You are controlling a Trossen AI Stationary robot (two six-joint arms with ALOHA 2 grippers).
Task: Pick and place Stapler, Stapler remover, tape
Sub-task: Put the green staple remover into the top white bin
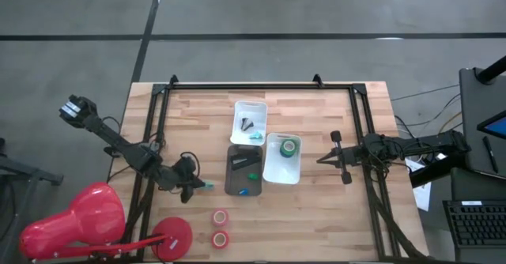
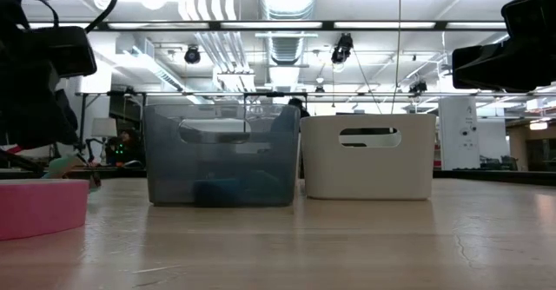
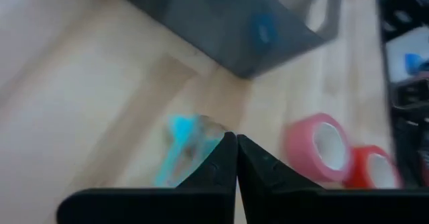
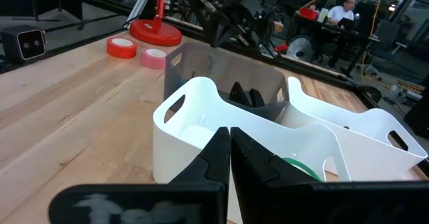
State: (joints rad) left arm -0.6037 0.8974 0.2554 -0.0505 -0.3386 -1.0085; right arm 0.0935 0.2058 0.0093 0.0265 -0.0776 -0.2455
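high: overhead, straight down | low: table-level, close to grey bin point(image 2: 222, 154) | both see bins

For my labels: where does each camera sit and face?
High: above the table, facing down; both arms show.
Low: table-top height, facing level at grey tray and white tray; arms above.
Left wrist: past shut left end effector toward tape.
Right wrist: past shut right end effector toward white tray.
High and low share both trays.

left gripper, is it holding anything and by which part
The left gripper is shut and holds nothing; a small teal item lies on the table beyond its fingertips; what the item is cannot be told. The right gripper is shut and holds nothing.
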